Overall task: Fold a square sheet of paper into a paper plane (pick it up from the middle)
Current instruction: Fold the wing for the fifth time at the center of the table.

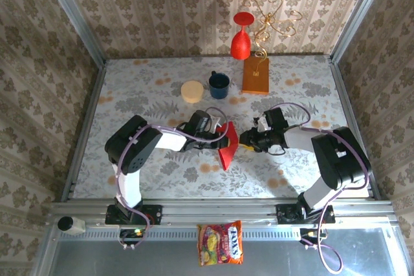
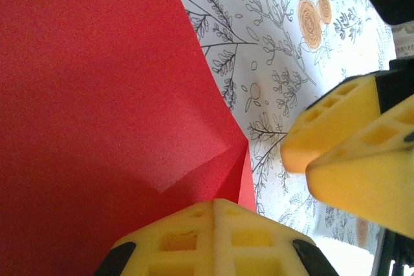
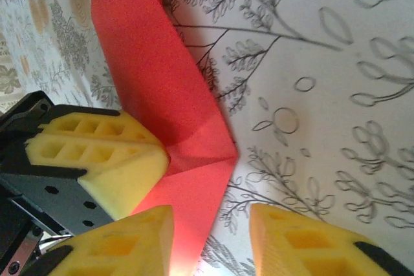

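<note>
L claw (image 1: 220,136) over mid counter (image 1: 142,95); pads pressed together, clamped on the square sheet of paper (image 1: 228,149); sheet is creased, its folded corner pointing right, held up off the counter betw. the two claws, lower tip hanging toward the near edge; R claw (image 1: 246,139) just beside the fold, pads apart w/ a gap; sheet's tip reaches in betw. them, close to one pad; can't tell if it touches.
</note>
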Controlling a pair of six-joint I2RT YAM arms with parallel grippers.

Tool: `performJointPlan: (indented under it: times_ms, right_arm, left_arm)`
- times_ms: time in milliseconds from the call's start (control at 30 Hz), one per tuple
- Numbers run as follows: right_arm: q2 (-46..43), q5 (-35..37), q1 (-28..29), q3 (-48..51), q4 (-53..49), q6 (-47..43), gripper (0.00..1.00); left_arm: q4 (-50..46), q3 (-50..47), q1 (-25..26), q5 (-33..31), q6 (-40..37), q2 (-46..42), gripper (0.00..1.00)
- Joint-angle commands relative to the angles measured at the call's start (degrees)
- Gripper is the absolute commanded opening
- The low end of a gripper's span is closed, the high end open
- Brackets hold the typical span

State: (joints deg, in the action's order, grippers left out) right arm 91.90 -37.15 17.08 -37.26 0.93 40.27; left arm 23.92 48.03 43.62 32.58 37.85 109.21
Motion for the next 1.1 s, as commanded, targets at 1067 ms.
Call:
performJointPlan:
  times_ms: [1067]
  right_arm:
    - [4.2,0.4,3.1,-1.1,3.6,4.1,0.25]
  left_arm:
    - [17.8,-11.6,5.7,-12.4,15.9,-5.7,0.00]
